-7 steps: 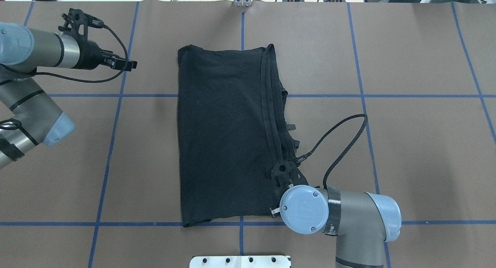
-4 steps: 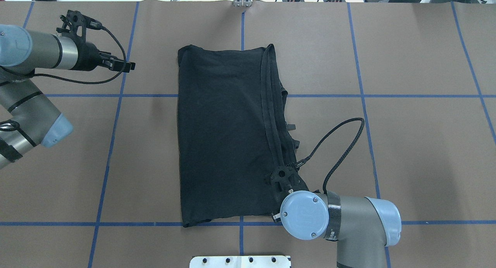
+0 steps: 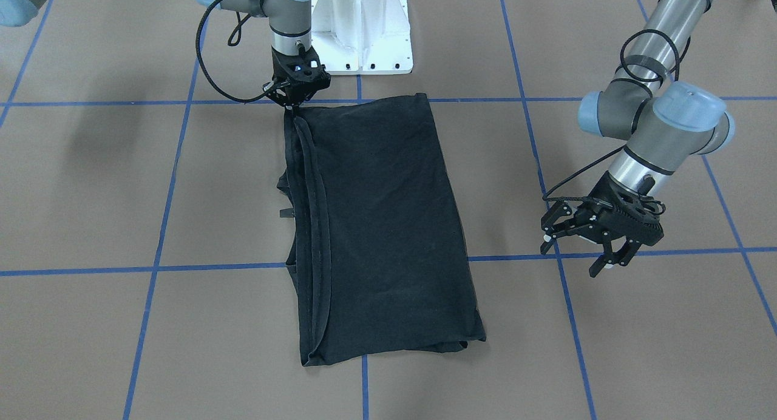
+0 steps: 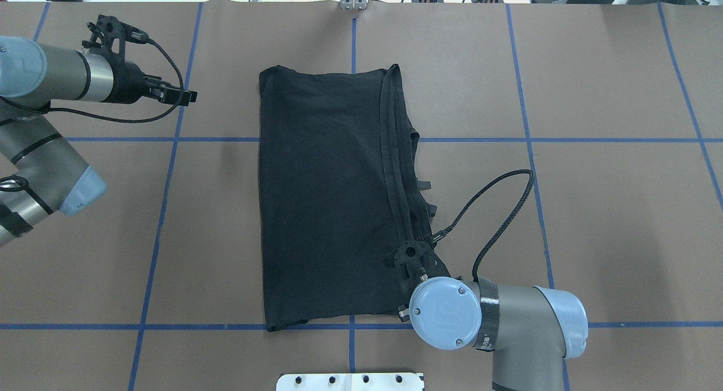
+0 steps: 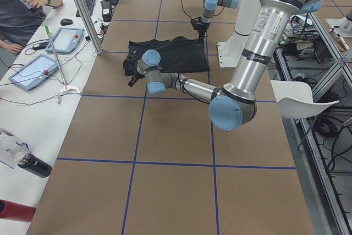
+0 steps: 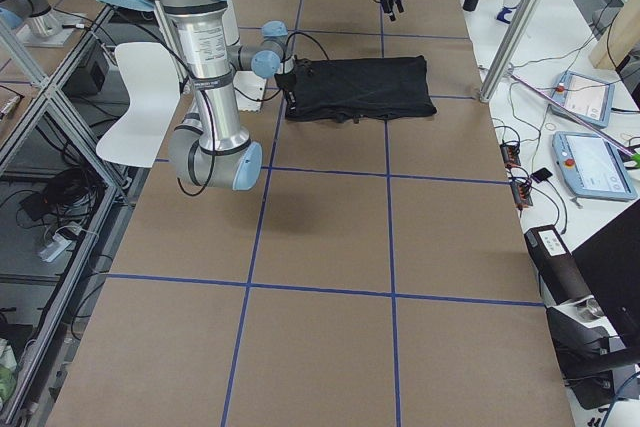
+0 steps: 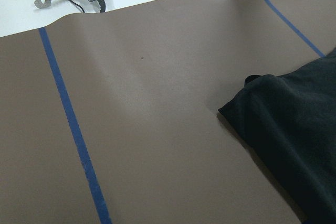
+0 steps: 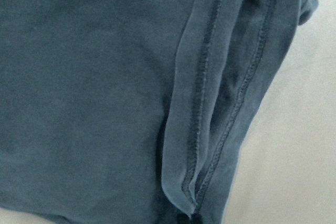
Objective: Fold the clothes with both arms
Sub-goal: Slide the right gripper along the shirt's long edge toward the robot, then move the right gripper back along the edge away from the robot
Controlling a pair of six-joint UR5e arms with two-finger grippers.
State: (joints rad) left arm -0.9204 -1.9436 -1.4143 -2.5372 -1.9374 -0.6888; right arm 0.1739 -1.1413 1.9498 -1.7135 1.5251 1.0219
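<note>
The black T-shirt [image 4: 322, 199] lies folded into a long rectangle mid-table with its plain side up; its stacked hems [image 8: 202, 93] run along the robot's right edge. My right gripper [image 3: 293, 107] points straight down at the shirt [image 3: 382, 226] corner nearest the base. Its fingers are pinched to a point where the hems converge, so it looks shut on that hem. In the overhead view the wrist hides those fingertips. My left gripper [image 3: 573, 257] hovers open and holds nothing. It sits well off the shirt's far left corner [image 7: 257, 85], and in the overhead view it [image 4: 189, 96] lies out to the left.
The white pedestal base [image 3: 361, 31] stands just behind the shirt. Blue tape lines [image 4: 164, 210] grid the brown table cover. Along the far side are a metal post [image 5: 82, 9], tablets [image 5: 33, 72] and a seated person [image 5: 22, 9]. A cable loop [image 4: 502, 210] hangs off my right wrist.
The right wrist has shifted slightly toward the robot's side of the table. The left gripper stayed in place. The shirt's outline is unchanged.
</note>
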